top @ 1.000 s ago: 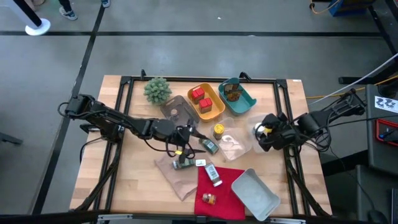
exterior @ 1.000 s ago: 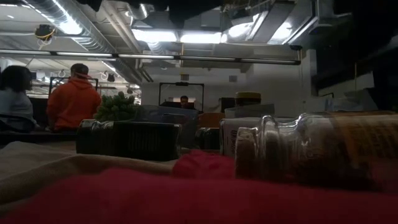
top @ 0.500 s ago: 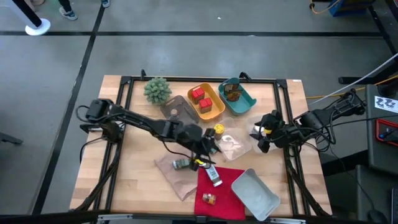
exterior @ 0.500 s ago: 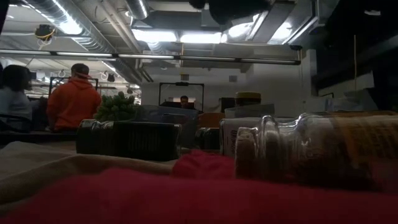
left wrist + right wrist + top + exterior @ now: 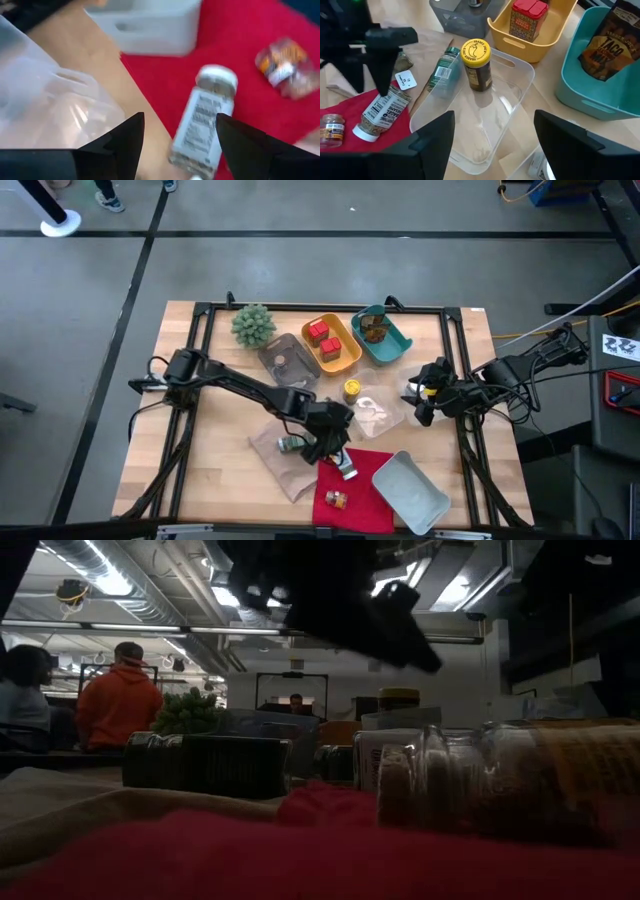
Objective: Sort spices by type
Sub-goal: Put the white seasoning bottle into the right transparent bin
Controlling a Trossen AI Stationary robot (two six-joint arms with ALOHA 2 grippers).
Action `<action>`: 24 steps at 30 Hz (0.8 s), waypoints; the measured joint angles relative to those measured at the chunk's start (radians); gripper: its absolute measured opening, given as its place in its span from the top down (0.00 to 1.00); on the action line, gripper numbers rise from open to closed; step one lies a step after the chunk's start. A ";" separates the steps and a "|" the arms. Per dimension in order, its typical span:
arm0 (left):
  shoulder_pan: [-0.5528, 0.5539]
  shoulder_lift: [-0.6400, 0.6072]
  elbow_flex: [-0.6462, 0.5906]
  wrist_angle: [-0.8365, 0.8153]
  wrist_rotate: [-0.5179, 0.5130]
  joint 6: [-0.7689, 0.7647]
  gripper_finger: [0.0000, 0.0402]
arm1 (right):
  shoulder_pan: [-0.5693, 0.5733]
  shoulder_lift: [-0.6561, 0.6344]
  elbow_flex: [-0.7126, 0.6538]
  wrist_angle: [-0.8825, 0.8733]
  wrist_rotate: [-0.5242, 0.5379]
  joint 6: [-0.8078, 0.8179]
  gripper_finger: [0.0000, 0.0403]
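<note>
My left gripper point(image 5: 330, 448) point(image 5: 177, 145) is open and hangs just above a white-capped jar point(image 5: 205, 120) point(image 5: 343, 463). That jar lies on its side on a red cloth point(image 5: 372, 465), between the two fingers and apart from them. A brown jar point(image 5: 336, 500) lies nearer on the same cloth. One green-capped jar point(image 5: 292, 444) lies on brown paper, and another point(image 5: 442, 70) lies beside a clear tray. A yellow-capped jar point(image 5: 477, 65) stands upright in that tray. Two red tins point(image 5: 320, 338) sit in a yellow tray. My right gripper point(image 5: 418, 402) point(image 5: 495, 145) waits open at the table's right.
A teal tray point(image 5: 395, 345) with taco packets sits at the far edge, and a spiky green plant point(image 5: 253, 325) at the far left. A dark grey tray point(image 5: 285, 358) is beside the yellow one. A grey tray point(image 5: 410, 490) lies near the front right. People are in the room behind.
My left gripper has swung from above the brown paper toward the table's right and near edge. It has come down over the white-capped jar on the red cloth and dropped into the top of the low view. The jars have stayed where they were.
</note>
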 joint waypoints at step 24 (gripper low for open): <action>0.002 0.053 0.000 -0.036 0.045 0.105 0.43 | 0.000 0.000 0.000 0.004 0.000 0.001 0.33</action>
